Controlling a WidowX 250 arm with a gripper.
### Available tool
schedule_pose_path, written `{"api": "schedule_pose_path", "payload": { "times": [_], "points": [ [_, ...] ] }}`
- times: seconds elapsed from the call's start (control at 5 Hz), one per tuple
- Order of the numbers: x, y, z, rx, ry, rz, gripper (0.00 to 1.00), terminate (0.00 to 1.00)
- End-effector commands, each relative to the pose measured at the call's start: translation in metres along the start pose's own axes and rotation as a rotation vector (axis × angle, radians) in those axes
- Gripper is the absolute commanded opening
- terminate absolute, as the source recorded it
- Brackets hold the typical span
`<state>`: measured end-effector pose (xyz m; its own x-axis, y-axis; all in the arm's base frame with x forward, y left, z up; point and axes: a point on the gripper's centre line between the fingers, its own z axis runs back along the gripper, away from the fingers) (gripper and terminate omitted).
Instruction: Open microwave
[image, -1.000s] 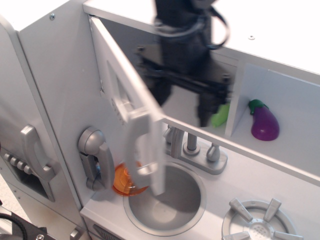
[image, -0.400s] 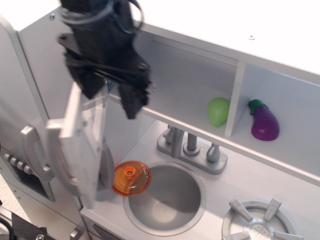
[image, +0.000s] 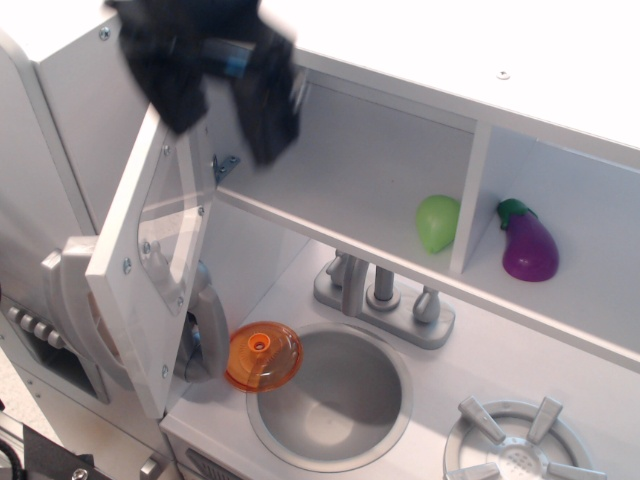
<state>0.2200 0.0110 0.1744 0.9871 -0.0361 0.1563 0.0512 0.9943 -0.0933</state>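
The microwave (image: 350, 180) is the light-grey compartment under the top shelf, and its inside shows. Its door (image: 130, 300), with a rounded clear window (image: 172, 235), stands swung wide open to the left, its inner face towards me. The door's handle mostly shows past its left edge. My black gripper (image: 225, 115) is blurred at the top left, just above the door's upper edge. Its two fingers (image: 270, 125) are spread and hold nothing.
A green fruit (image: 437, 222) lies inside the microwave at its right end. A purple eggplant (image: 528, 245) sits in the compartment beside it. Below are a faucet (image: 380, 290), a round sink (image: 335, 400), an orange lid (image: 263, 357), a grey phone handset (image: 208, 320) and a burner (image: 515, 445).
The door swung from half open over the sink to wide open at the left. My gripper moved left with it, then rose a little off the door's top edge.
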Motion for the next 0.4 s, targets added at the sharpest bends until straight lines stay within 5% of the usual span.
{"api": "schedule_pose_path", "payload": {
  "times": [0.0,0.2],
  "points": [
    [0.0153,-0.0053,0.0260,-0.029,0.003,-0.006,1.00,0.00],
    [0.0153,-0.0053,0.0260,-0.029,0.003,-0.006,1.00,1.00]
  ]
}}
